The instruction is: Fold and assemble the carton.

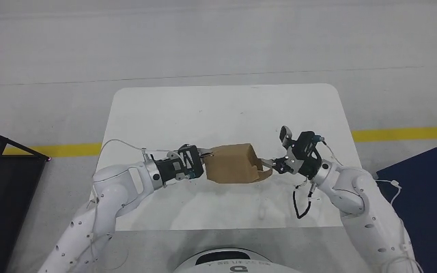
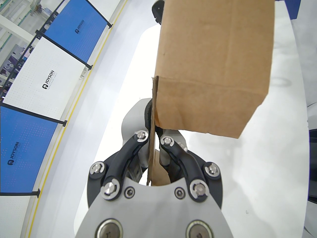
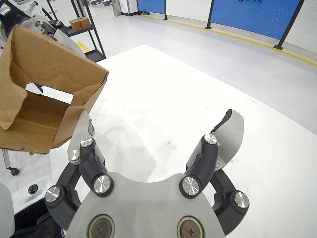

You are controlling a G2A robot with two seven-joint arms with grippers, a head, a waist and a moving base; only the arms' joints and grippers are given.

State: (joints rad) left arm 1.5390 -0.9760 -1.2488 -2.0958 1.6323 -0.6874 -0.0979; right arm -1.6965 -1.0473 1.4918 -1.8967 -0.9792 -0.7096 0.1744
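A brown cardboard carton (image 1: 232, 164) is held above the white table (image 1: 225, 109), opened into a tube with its flaps loose. My left gripper (image 1: 202, 161) is shut on one flap of the carton (image 2: 213, 58); the thin flap edge runs between its fingers (image 2: 146, 125). My right gripper (image 1: 281, 149) stands open beside the carton's other, open end. In the right wrist view the carton (image 3: 49, 87) shows its hollow inside, and one finger (image 3: 84, 125) lies against a loose flap while the other finger (image 3: 230, 127) is well apart over the table.
The white table (image 3: 188, 95) has bare room behind and to both sides of the carton. A yellow floor line (image 1: 61, 149) and blue barrier panels (image 3: 257, 3) lie beyond the table. A black shelf rack (image 3: 81, 25) with small boxes stands off the far corner.
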